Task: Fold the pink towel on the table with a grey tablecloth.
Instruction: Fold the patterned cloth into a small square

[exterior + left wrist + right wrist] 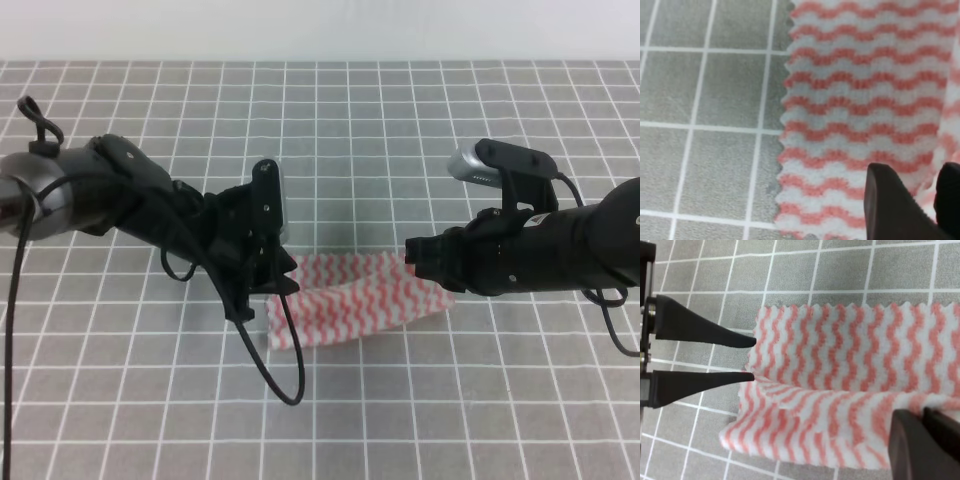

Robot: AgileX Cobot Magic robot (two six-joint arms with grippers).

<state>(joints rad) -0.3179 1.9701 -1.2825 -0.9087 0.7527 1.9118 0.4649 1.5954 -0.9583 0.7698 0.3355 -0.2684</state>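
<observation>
Pink towel (350,300) lies just near of the tabletop's middle, doubled into a long strip running left to right, with one arm at each end.

At the right end, the right gripper (923,414) has its jaws pressed almost together. They appear to pinch a raised ridge of cloth, though the contact itself sits at the picture's edge. At the left end, the left gripper (753,358) has its jaws a moderate gap apart. Their slim tapered tips just reach the towel's end, and the lower tip touches the fold line without clamping anything.

The main risk is uneven handling. If the right side pulls while the left jaws are unclosed, the strip would likely drag or swing around and lose its alignment. Closing the left jaws where they stand could catch only one layer, so the layers would peel apart when lifted. The cloth looks light and limp, so it would probably sag or twist between the two ends.

The towel is thin and soft, with a slightly fuzzy weave, wavy pink-red and white stripes and saw-toothed edges. Its layers sit a little askew, and the near one is rumpled. Beneath it, the grey tablecloth (400,140) is matte and flat, printed with a grid of thin white lines.
</observation>
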